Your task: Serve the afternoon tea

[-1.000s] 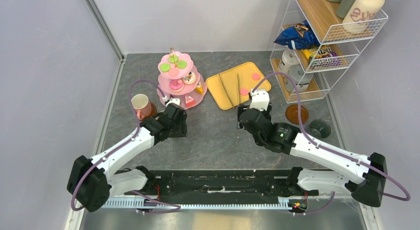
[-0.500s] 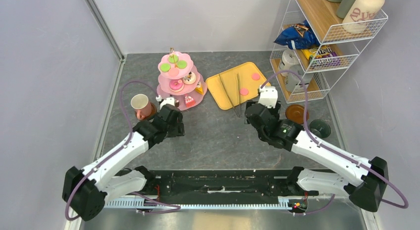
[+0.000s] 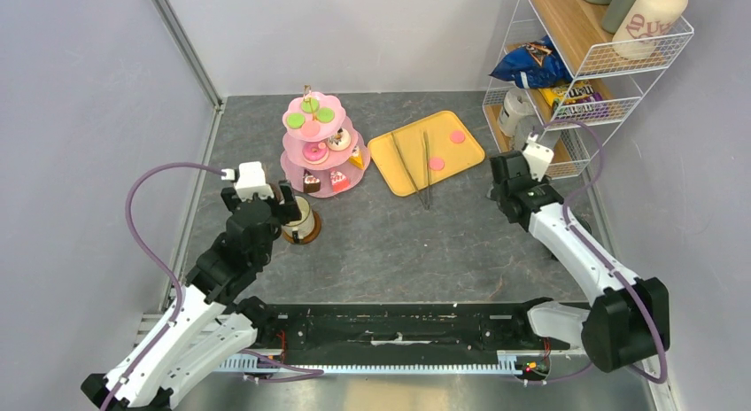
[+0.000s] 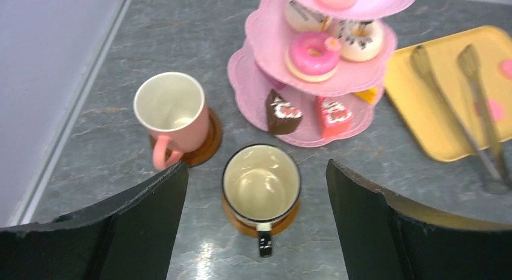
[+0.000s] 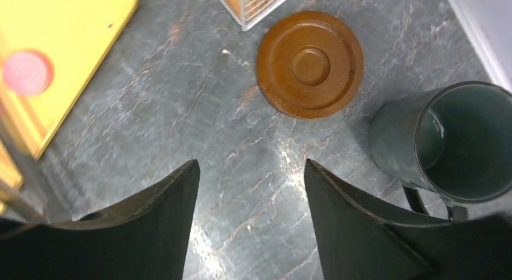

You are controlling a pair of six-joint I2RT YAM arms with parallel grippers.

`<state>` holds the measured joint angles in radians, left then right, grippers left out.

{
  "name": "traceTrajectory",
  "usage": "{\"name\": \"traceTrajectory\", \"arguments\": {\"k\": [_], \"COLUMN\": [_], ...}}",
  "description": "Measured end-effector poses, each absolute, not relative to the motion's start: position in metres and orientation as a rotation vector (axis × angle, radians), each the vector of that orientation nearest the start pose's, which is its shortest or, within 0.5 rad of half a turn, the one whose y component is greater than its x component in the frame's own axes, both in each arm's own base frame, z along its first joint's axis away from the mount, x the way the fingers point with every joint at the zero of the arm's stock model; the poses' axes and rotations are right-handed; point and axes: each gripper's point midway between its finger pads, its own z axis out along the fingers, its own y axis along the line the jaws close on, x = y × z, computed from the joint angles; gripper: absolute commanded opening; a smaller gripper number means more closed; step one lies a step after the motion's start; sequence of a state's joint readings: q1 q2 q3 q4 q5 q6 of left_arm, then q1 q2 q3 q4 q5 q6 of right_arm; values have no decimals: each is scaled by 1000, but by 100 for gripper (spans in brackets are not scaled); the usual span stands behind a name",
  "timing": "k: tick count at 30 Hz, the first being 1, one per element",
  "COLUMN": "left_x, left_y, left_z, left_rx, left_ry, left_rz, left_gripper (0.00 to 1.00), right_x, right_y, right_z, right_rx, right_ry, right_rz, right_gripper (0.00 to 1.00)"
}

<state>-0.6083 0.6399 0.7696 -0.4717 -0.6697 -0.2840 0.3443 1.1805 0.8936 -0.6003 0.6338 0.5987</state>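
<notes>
- While the left pincer (image 4: pixel 255 171) and right pincer (image 5: pixel 250 165) both gape wide and hold nothing, the grey worktop (image 3: pixel 398 243) lies beneath them.
- Pink stand (image 4: pixel 247 90): upright, three tiers, just ahead of the left pincer.
- Yellow tray (image 4: pixel 410 111): ahead and to the right of the left pincer, with tongs (image 4: pixel 470 58) lying on it.
- Green mug (image 5: pixel 447 141): beyond the right pincer's right finger, on bare worktop.
- Cream mug (image 4: pixel 261 183): seen between the left pincer's fingers, touching neither, on a saucer (image 4: pixel 232 216), handle toward the wrist.
- Pink mug (image 4: pixel 172 108): ahead and left of the left pincer, also on a saucer.
- Bare saucer (image 5: pixel 310 64): ahead of the right pincer, near the green mug but apart from it.
- Donut (image 4: pixel 311 50): on the middle tier.
- Cake wedges (image 4: pixel 281 111): on the bottom tier, at the edge nearest the left pincer.
- Macaron (image 5: pixel 27 72): pink, on the tray, far left of the right pincer.
</notes>
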Motion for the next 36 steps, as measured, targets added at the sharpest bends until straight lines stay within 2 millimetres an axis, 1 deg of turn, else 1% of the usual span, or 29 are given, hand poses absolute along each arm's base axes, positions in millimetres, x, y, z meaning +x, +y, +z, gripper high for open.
{"name": "traceTrajectory", "arguments": {"k": [3, 6, 9, 12, 16, 18, 23, 29, 32, 36], "left_x": [247, 245, 245, 244, 244, 243, 242, 243, 243, 243], "left_y": [-42, -35, -32, -31, -30, -29, -28, -28, -28, -28], "left_z": [234, 228, 233, 240, 245, 247, 248, 249, 249, 249], "left_rx": [-141, -137, -147, -164, -173, -179, -177, -175, -175, -174], "left_ry": [1825, 1826, 1803, 1773, 1753, 1740, 1732, 1725, 1725, 1725], "left_rz": [79, 120, 126, 115, 103, 97, 98, 97, 96, 96], "left_gripper": [91, 91, 90, 90, 89, 89, 88, 88, 88, 88], "right_x": [308, 311, 315, 325, 334, 334, 333, 335, 335, 333], "right_y": [-2, -17, -27, -42, -59, -63, -59, -48, -42, -27], "right_z": [128, 112, 99, 85, 60, 48, 30, 29, 29, 28], "right_rx": [674, 775, 866, 967, 1081, 1119, 1163, 1176, 1182, 1199], "right_ry": [2197, 2176, 2151, 2133, 2129, 2136, 2164, 2182, 2196, 2229], "right_rz": [-275, -257, -222, -197, -157, -136, -74, 12, 54, 149], "right_gripper": [66, 63, 60, 52, 47, 45, 39, 36, 32, 29]}}
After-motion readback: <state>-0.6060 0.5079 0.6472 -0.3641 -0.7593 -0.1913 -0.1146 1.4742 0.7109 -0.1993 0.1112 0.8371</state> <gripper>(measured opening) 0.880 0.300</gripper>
